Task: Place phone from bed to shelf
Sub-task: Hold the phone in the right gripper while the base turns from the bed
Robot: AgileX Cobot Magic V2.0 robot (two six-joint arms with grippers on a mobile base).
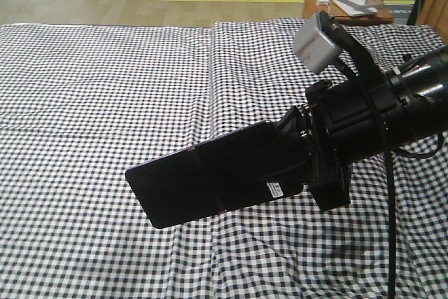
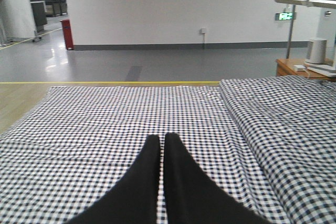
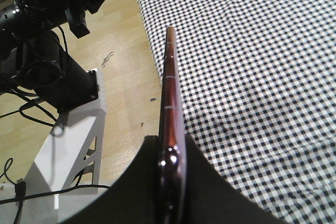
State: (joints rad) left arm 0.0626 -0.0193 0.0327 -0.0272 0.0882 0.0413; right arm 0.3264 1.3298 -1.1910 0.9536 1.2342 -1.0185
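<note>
Right fingers point(image 3: 210, 198) pinch phone point(image 1: 175, 190) — glossy black, rose-gold edge | left fingers point(image 2: 144, 182) pressed together

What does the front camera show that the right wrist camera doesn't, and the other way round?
Front only: the phone showing its broad black face, and a wooden side table beyond the bed. Right wrist only: the phone's pinkish edge, the wood floor and a white stand. Both: the right gripper clamping the phone, and the checked bed.
</note>
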